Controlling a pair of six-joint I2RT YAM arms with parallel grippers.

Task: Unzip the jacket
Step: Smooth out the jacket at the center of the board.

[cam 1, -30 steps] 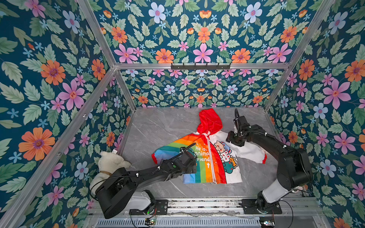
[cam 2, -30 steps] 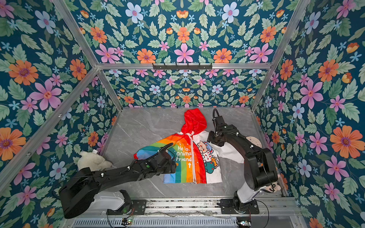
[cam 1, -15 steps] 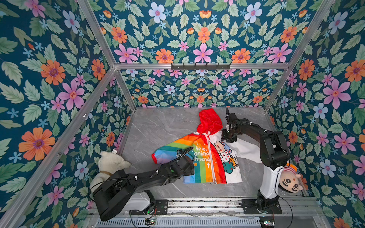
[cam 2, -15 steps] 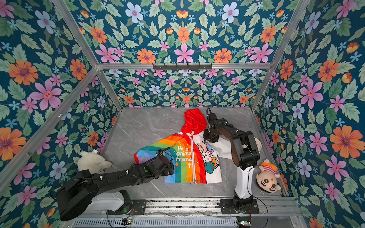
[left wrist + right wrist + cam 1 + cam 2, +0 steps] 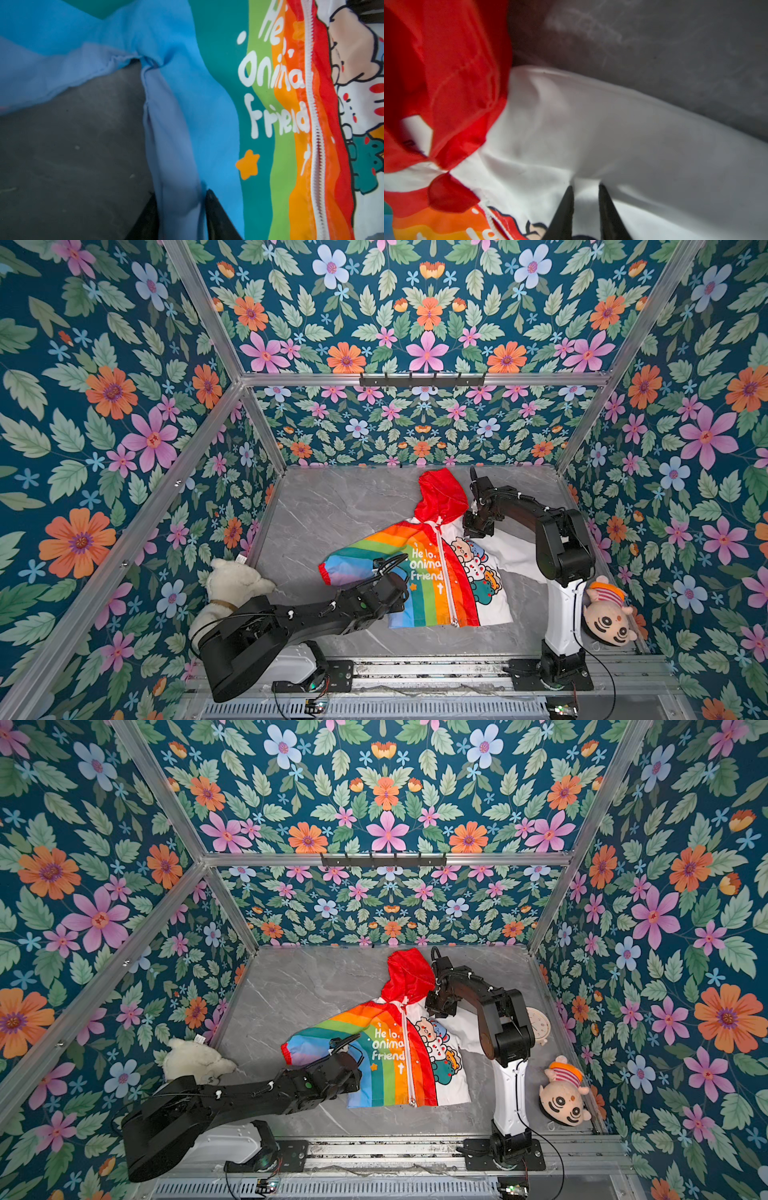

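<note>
The jacket (image 5: 432, 572) (image 5: 390, 1052) lies flat on the grey table, red hood toward the back wall, its white zipper (image 5: 445, 572) (image 5: 315, 124) closed down the front. My left gripper (image 5: 400, 588) (image 5: 358, 1070) is at the jacket's rainbow-side edge below the sleeve. In the left wrist view its jaws (image 5: 181, 192) are closing around a fold of lavender-blue fabric. My right gripper (image 5: 473, 531) (image 5: 436, 1011) is on the white shoulder beside the hood. In the right wrist view its jaws (image 5: 585, 186) pinch a puckered ridge of white fabric.
A white plush bear (image 5: 232, 585) leans in the left corner by my left arm. A plush doll with a striped hat (image 5: 606, 614) lies at the right wall, and a round white object (image 5: 540, 1027) shows behind my right arm. Floral walls close in three sides.
Both grippers' jaws have narrowed onto jacket fabric. My right gripper moved left toward the hood as its elbow rose. My left gripper stayed almost in place at the rainbow edge.
</note>
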